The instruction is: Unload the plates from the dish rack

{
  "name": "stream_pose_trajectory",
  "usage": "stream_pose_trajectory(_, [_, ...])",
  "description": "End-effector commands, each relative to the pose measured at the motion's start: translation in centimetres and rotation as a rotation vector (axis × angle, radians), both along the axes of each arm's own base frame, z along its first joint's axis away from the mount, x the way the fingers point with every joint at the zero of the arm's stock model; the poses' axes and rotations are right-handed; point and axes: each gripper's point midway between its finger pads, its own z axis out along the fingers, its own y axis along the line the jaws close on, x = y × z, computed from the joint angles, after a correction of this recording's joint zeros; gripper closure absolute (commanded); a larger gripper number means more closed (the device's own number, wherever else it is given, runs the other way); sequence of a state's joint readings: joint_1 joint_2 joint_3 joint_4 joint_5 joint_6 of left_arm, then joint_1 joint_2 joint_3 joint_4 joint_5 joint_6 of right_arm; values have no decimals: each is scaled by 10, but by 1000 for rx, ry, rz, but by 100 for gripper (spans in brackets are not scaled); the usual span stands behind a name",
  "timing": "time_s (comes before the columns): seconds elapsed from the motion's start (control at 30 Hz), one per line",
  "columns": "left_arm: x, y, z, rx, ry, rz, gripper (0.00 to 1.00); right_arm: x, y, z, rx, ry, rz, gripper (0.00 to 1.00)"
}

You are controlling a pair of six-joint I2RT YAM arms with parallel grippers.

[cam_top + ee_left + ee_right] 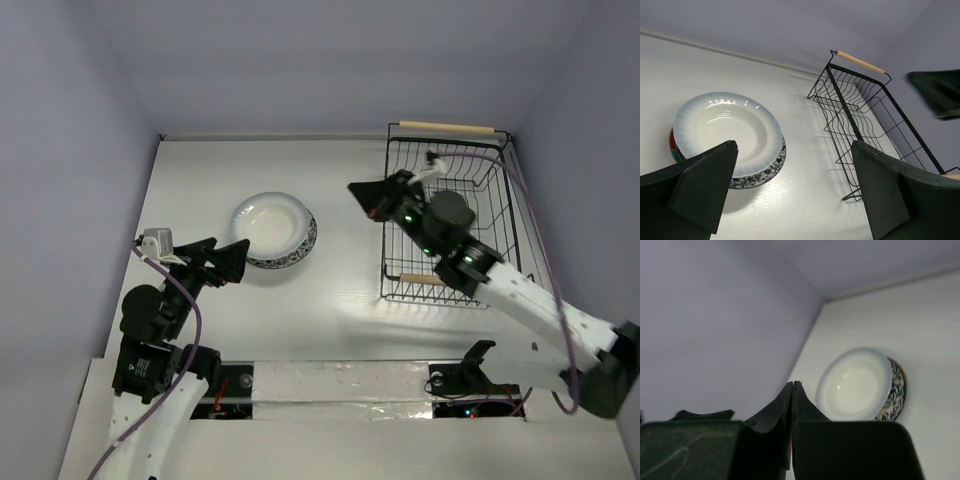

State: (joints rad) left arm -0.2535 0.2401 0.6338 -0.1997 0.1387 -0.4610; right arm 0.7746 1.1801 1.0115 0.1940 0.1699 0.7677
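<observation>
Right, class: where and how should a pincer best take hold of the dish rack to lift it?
Probably the far wooden handle, from straight above. It is a slim rod lying level, clear of the dish rack's wires, so fingers can close across it.

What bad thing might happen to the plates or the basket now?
1. The left arm has its open jaws close beside the plate stack. A careless swing might bump it, and the plates look slightly off-centre.
2. The right arm reaches over the dish rack, jaws shut, with its purple cable looping above the wires. Pulling back low might snag the rack and drag it.
</observation>
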Motion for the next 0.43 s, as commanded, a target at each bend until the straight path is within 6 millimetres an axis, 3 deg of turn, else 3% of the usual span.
stream_pose_trajectory(0.0, [-3, 3, 40, -3, -99, 8, 3, -41, -74, 80, 71, -248, -142, 100])
stream_pose_trajectory(0.03, [-2, 3, 45, -3, -102, 11, 3, -48, -90, 85, 53, -278, -178, 99])
stream_pose_trajectory(0.1, [-6, 4, 64, -9, -135, 10, 3, -62, -122, 87, 15, -296, -248, 74])
stream_pose_trajectory(0.13, [-9, 5, 72, -11, -153, 11, 4, -82, -147, 102, 49, -338, -275, 64])
stream_pose_trajectory(0.17, [-10, 6, 77, -9, -162, 15, 4, -87, -156, 92, 15, -323, -289, 38])
stream_pose_trajectory(0.27, [-18, 8, 99, -21, -219, 16, 4, -102, -193, 73, -12, -285, -378, 11])
stream_pose_trajectory(0.4, [-15, 5, 94, -23, -220, 2, 3, -107, -204, 49, -7, -250, -401, 4])
